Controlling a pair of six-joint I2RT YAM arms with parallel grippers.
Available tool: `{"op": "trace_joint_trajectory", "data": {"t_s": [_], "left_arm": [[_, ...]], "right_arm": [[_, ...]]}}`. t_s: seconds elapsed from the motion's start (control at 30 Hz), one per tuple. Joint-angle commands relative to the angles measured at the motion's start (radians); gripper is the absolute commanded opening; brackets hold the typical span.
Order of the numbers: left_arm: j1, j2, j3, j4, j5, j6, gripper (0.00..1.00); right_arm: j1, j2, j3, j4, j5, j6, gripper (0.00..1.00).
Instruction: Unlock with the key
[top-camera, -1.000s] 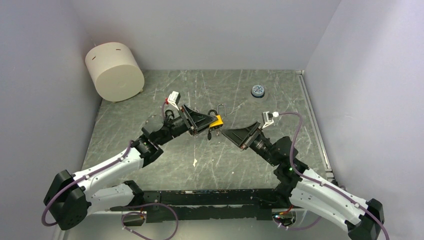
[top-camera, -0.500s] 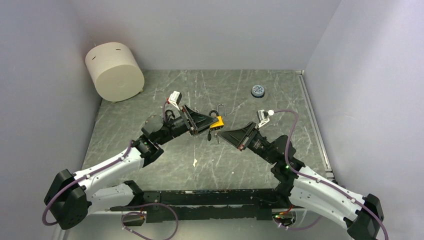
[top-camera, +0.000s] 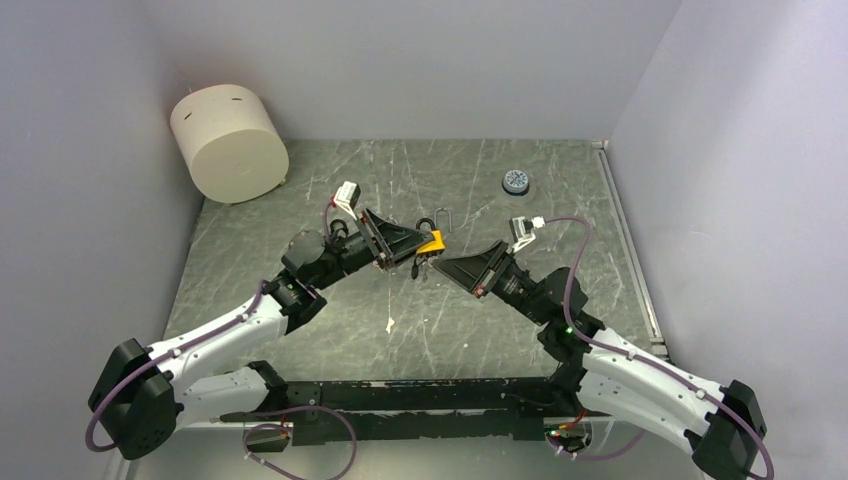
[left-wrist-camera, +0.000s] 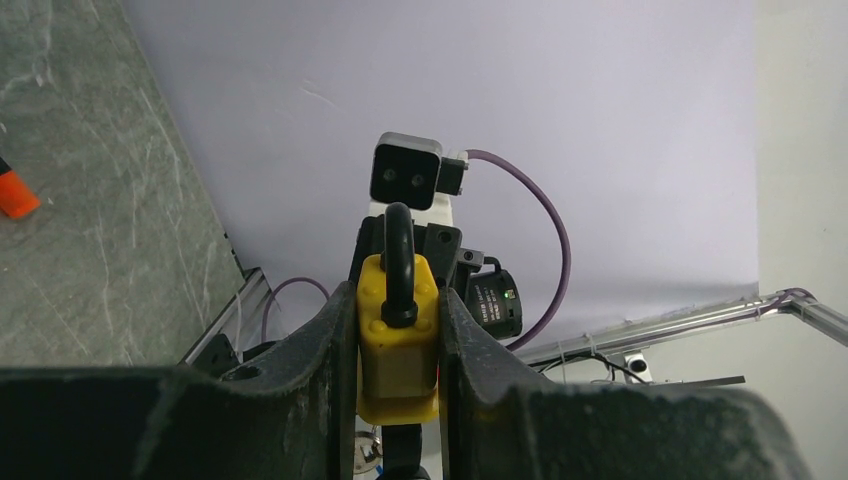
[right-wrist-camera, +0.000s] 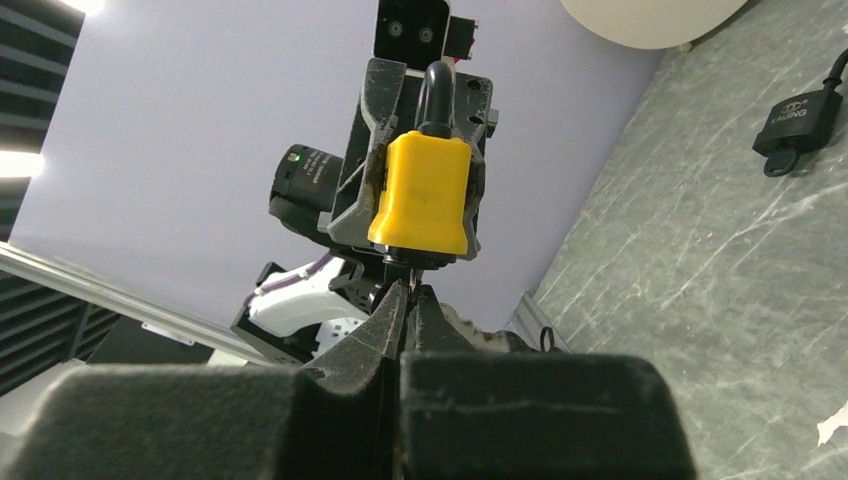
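My left gripper (top-camera: 418, 246) is shut on the yellow padlock (top-camera: 432, 242) and holds it above the table at mid-centre. In the left wrist view the padlock (left-wrist-camera: 398, 340) sits squeezed between both fingers, its black shackle pointing away. The key (left-wrist-camera: 412, 452) hangs from the lock's underside, beside a small key ring. My right gripper (top-camera: 438, 263) has come up against the lock's base. In the right wrist view the padlock (right-wrist-camera: 424, 195) is straight ahead. There my right gripper (right-wrist-camera: 408, 292) is shut on the thin key (right-wrist-camera: 408, 272) that sticks out of the lock's base.
A white cylinder (top-camera: 228, 143) stands at the back left. A small blue round object (top-camera: 516, 181) lies at the back right. A thin silver loop (right-wrist-camera: 795, 128) rests on the table behind the yellow padlock. A white scrap (top-camera: 389, 323) lies nearer the arms.
My right gripper has moved left up to the padlock's base and gone from open to shut on the key. The left arm has held still.
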Motion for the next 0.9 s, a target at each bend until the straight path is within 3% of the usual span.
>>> {"op": "trace_joint_trajectory", "data": {"t_s": [0.0, 0.23, 0.37, 0.87], "left_arm": [[-0.010, -0.028, 0.011, 0.121, 0.044, -0.043, 0.03], [-0.009, -0.037, -0.008, 0.163, 0.060, -0.075, 0.02], [-0.010, -0.037, -0.023, 0.212, 0.069, -0.089, 0.03], [-0.010, 0.016, -0.080, 0.629, 0.028, -0.143, 0.02]], "right_arm": [[-0.003, 0.026, 0.050, 0.062, 0.012, 0.024, 0.00], [-0.045, 0.102, 0.049, 0.167, 0.001, 0.136, 0.00], [-0.073, 0.181, 0.050, 0.348, -0.042, 0.220, 0.00], [-0.073, 0.476, 0.034, 0.896, -0.126, 0.553, 0.00]]}}
